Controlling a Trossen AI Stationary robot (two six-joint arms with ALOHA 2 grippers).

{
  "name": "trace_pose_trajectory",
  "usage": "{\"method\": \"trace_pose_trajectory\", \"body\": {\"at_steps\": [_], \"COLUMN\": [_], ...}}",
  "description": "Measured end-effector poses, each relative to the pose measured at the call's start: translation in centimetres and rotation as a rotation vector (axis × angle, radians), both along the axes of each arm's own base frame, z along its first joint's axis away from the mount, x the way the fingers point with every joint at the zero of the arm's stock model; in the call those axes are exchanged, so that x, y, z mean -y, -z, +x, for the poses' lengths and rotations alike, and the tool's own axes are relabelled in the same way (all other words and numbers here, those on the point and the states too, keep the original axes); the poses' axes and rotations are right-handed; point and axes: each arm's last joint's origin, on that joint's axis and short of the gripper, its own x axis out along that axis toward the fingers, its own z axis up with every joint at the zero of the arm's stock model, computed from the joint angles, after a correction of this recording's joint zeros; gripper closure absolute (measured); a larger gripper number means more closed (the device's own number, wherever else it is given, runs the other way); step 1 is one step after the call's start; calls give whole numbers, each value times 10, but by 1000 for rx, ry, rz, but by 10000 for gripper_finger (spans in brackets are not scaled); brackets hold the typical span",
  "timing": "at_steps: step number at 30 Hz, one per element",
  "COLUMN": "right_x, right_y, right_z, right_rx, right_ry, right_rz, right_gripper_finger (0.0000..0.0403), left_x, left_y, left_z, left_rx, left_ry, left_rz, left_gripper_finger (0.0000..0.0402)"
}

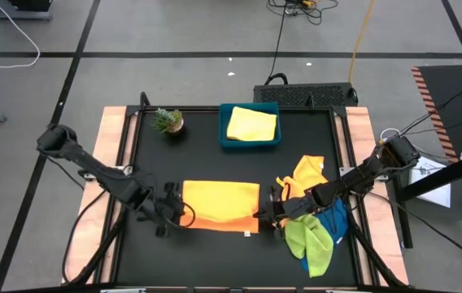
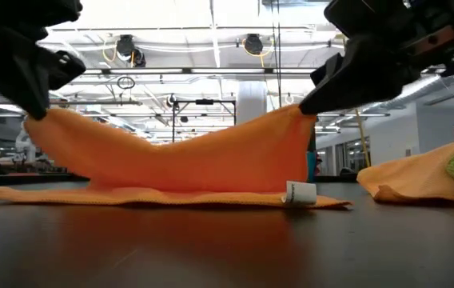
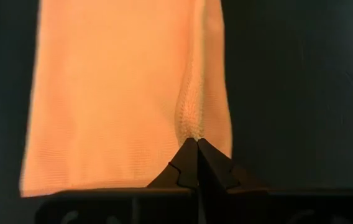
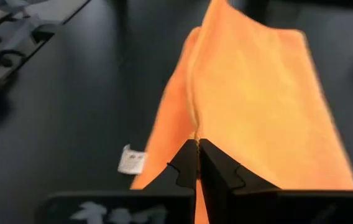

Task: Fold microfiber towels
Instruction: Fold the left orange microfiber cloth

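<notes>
Orange cloth, the towel (image 1: 219, 203) under work, lies on the black table (image 1: 198, 155) at its front middle, stretched between my two grippers. My left gripper (image 1: 184, 213) sits at the towel's left end, fingers pressed together and pinching a corner; the left wrist view shows the closed tips (image 3: 196, 163) biting a puckered seam. In the low view that corner is lifted off the table, with the cloth sagging in the middle. The lower layer stays flat on the surface. A white tag (image 2: 299, 193) hangs at the towel's right front edge, touching the table.

My right gripper (image 1: 270, 213) holds the towel's right end, fingers likewise pinched shut on the cloth; the right wrist view shows the tips (image 4: 198, 163) clamped on a fold of the edge, also raised.

Behind the towel, a small plant (image 1: 167, 121) stands at the back left. A blue tray (image 1: 250, 140) sits at the back middle, with a folded yellow towel (image 1: 252, 124) inside it.

Right of the work, a heap (image 1: 316, 220) of unfolded towels lies near the table's right front: orange at the back, lime green in front, blue beneath. My right arm crosses over this heap.
</notes>
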Motion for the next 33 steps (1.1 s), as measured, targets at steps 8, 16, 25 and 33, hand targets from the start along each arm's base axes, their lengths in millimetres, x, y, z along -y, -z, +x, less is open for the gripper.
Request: {"method": "trace_pose_trajectory", "body": {"at_steps": [8, 16, 25, 33], "right_x": [-5, -9, -9, -4], "right_y": [2, 2, 2, 1], "right_z": [-2, -4, -4, -1], "right_rx": [-43, -69, -66, -48], "right_ry": [-66, -146, -148, -90], "right_rz": [68, 137, 139, 117], "right_gripper_finger": [403, 374, 302, 276], "left_x": [15, 17, 18, 19], "left_y": [26, 29, 28, 10], "left_z": [6, 7, 6, 9], "left_rx": [-84, -105, -130, -22], "left_ry": [16, 7, 14, 14], "left_rz": [38, -1, -43, -78], "left_gripper_finger": [396, 387, 330, 308]}}
